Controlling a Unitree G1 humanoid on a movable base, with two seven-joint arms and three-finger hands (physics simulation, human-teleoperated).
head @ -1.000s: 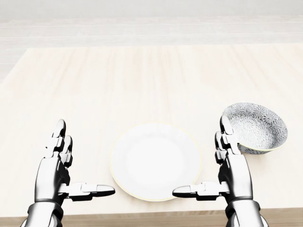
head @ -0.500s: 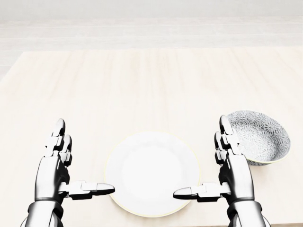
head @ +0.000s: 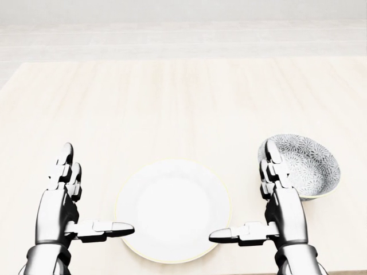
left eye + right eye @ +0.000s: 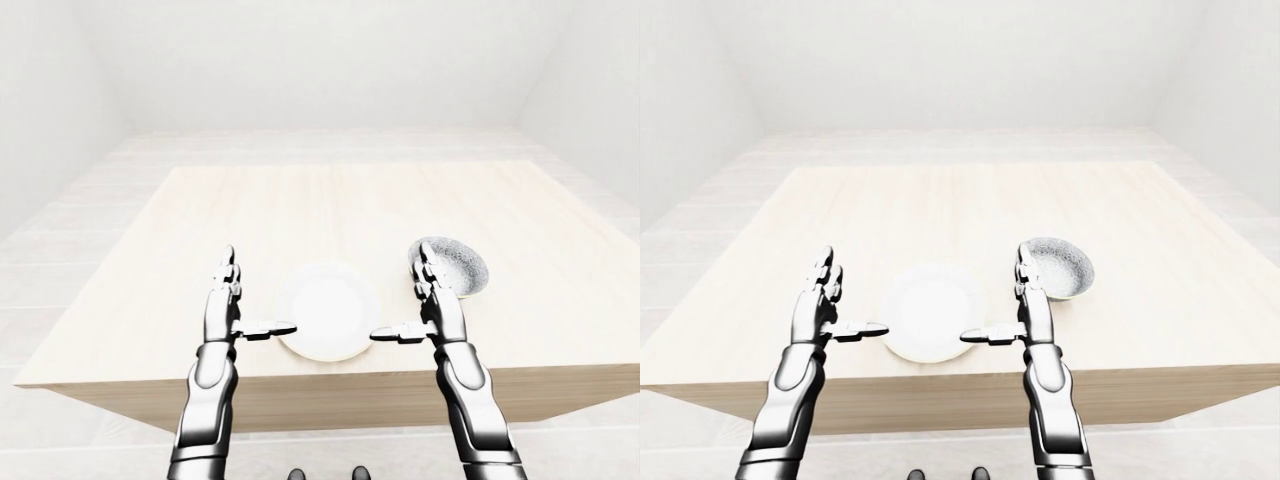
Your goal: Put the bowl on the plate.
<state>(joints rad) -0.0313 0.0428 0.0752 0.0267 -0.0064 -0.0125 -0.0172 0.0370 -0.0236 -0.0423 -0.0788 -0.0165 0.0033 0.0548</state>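
Observation:
A white plate (image 3: 174, 209) lies on the pale wooden table (image 3: 172, 103) near the bottom edge of the head view. To its right stands a grey patterned bowl (image 3: 307, 163), upright and empty. My right hand (image 3: 261, 197) is open, fingers pointing up along the bowl's left rim, its thumb reaching left over the plate's edge. At the plate's left, my left hand (image 3: 86, 197) is open too, thumb pointing right toward the plate. Neither hand holds anything.
The table's near edge (image 4: 330, 385) runs just below the plate and my forearms. A pale floor and white walls surround the table.
The whole picture has shifted left and slightly down: the camera has moved. My hands keep their pose, and the left hand sits a little further left in the view.

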